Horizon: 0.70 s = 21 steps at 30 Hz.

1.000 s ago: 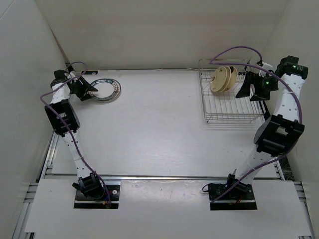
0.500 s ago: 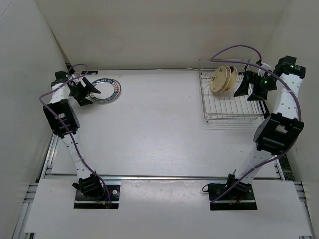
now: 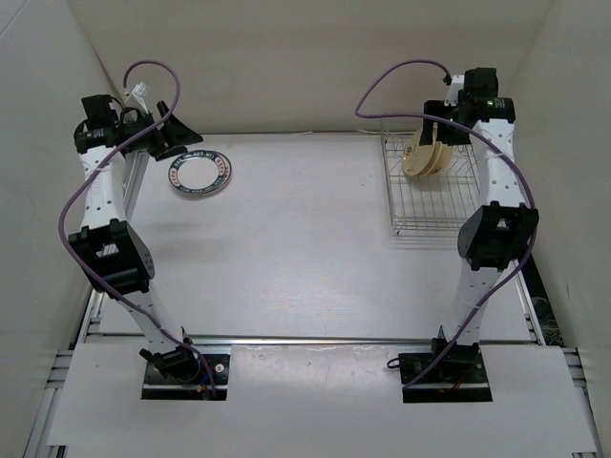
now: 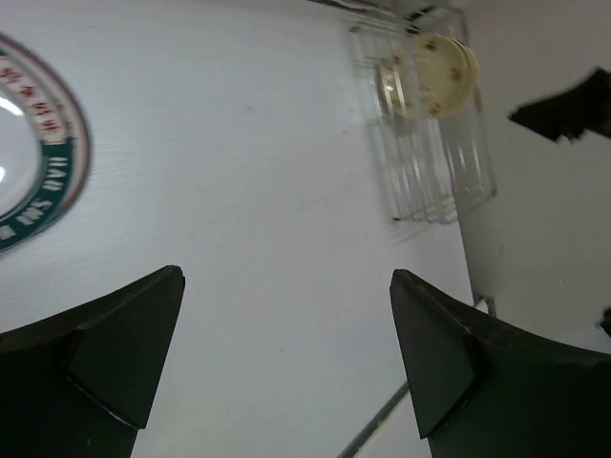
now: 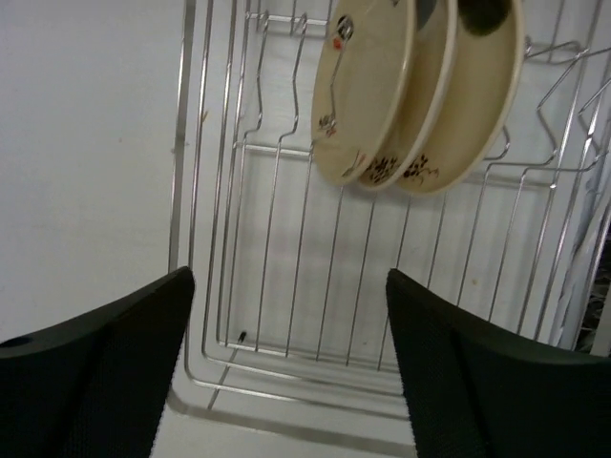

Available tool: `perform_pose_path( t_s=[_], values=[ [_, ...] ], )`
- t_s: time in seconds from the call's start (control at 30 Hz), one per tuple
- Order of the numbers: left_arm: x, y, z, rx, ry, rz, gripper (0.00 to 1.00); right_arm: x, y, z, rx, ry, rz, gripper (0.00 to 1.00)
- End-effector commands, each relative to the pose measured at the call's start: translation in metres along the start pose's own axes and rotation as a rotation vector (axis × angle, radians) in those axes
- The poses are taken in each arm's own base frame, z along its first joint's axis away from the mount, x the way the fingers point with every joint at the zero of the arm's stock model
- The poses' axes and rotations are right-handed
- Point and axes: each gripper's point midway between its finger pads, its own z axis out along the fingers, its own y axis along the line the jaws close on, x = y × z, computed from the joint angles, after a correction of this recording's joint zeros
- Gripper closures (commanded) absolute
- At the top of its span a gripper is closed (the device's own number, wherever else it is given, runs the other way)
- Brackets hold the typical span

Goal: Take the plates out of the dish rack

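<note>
Three cream plates [image 5: 420, 91] stand on edge together at the far end of the wire dish rack [image 5: 286, 286]. In the top view the plates [image 3: 426, 155] sit at the back left of the rack [image 3: 444, 205]. My right gripper [image 3: 445, 131] is open and empty, raised just above and behind them, and looks down into the rack in its wrist view [image 5: 286, 367]. A white plate with a dark patterned rim [image 3: 200, 174] lies flat on the table at far left. My left gripper [image 3: 181, 139] is open and empty, raised beside it. No plate with an orange centre can be made out.
The left wrist view shows the rimmed plate [image 4: 38, 181] at left, the rack [image 4: 434, 167] with the cream plates [image 4: 434, 81] far across the table, and its own open gripper [image 4: 286, 358]. White walls close in the back and both sides.
Only the left arm has risen. The left gripper lifted up and back from the rimmed plate. The right gripper swung from the rack's right side to above the cream plates.
</note>
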Motion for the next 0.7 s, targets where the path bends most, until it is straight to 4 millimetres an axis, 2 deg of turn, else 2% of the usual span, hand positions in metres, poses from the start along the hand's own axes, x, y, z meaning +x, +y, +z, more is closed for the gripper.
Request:
perform_pose_path(
  t_s=[0.0,0.03,0.1,0.2,0.23,0.37,0.47,0.5,0.67],
  values=[
    [0.029,-0.047,-0.002,0.208,0.087,0.034,0.0,-0.036,-0.03,-0.002,0.159,-0.134,0.036,0.2],
    [0.037,-0.052,-0.004,0.244,0.108,0.008,0.0,-0.038,-0.029,0.001,0.169,-0.142,0.029,0.23],
    [0.05,-0.077,-0.007,0.365,0.148,-0.002,0.0,-0.037,-0.036,0.01,0.197,-0.146,0.017,0.29],
    [0.066,-0.093,-0.006,0.428,0.191,-0.028,0.0,-0.034,-0.044,0.025,0.219,-0.126,0.0,0.42],
    [0.071,-0.095,-0.005,0.443,0.205,-0.036,0.0,-0.034,-0.044,0.025,0.219,-0.125,0.0,0.5],
    [0.076,-0.094,-0.001,0.437,0.217,-0.045,0.0,-0.033,-0.048,0.042,0.218,-0.116,0.001,0.67],
    [0.076,-0.09,0.002,0.427,0.219,-0.053,0.0,-0.031,-0.05,0.053,0.218,-0.109,0.002,0.68],
    [0.076,-0.09,0.002,0.427,0.219,-0.053,0.0,-0.037,-0.045,0.052,0.213,-0.128,-0.006,0.68],
    [0.08,-0.082,0.007,0.403,0.226,-0.07,0.0,-0.033,-0.049,0.067,0.221,-0.113,-0.004,0.68]
  ],
)
